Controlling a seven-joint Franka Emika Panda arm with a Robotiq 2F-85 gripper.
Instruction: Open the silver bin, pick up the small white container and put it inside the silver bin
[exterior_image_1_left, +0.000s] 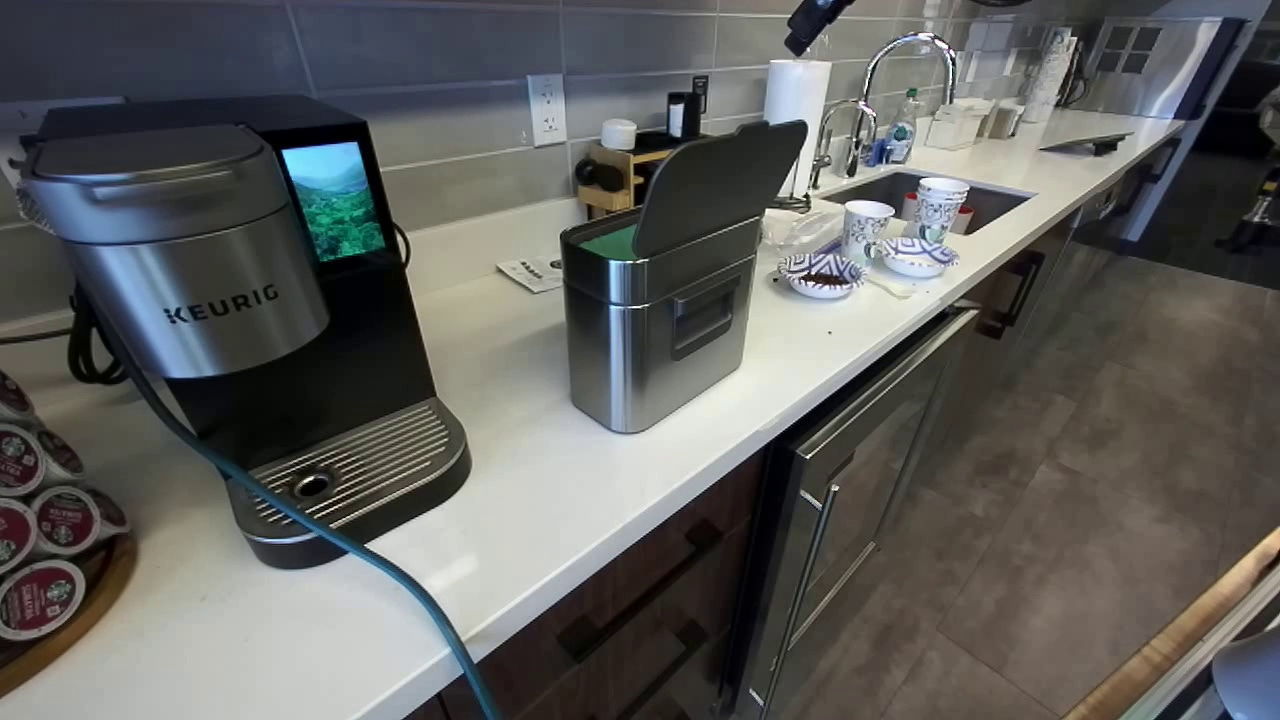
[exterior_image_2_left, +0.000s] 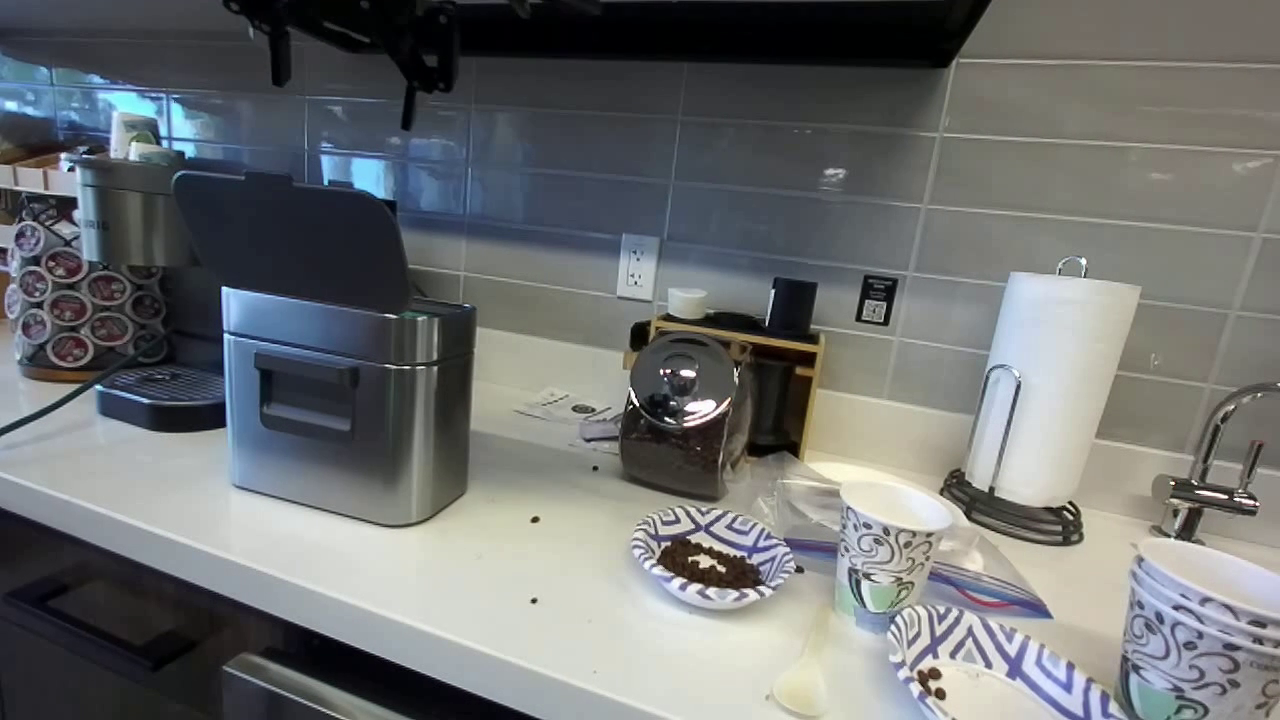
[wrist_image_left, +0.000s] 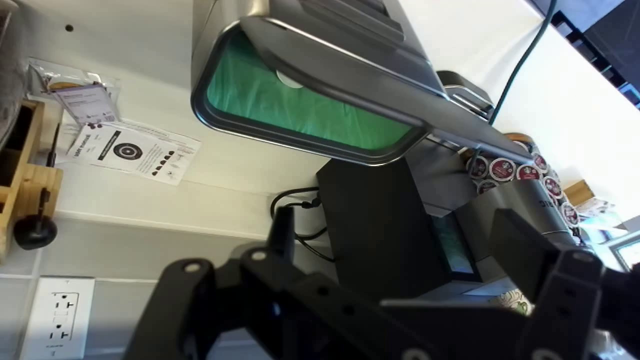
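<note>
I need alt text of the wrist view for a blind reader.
Open silver bin with a green liner, a white object inside partly hidden by the raised lid. The tool, open and empty, is in the foreground, before a coffee machine.

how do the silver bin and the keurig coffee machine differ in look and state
The silver bin has its lid raised, while the coffee machine has its top down. The coffee machine shows a lit screen; the silver bin has a recessed handle. The coffee machine carries KEURIG lettering; the silver bin shows none. Both stand upright on the white counter.
</note>
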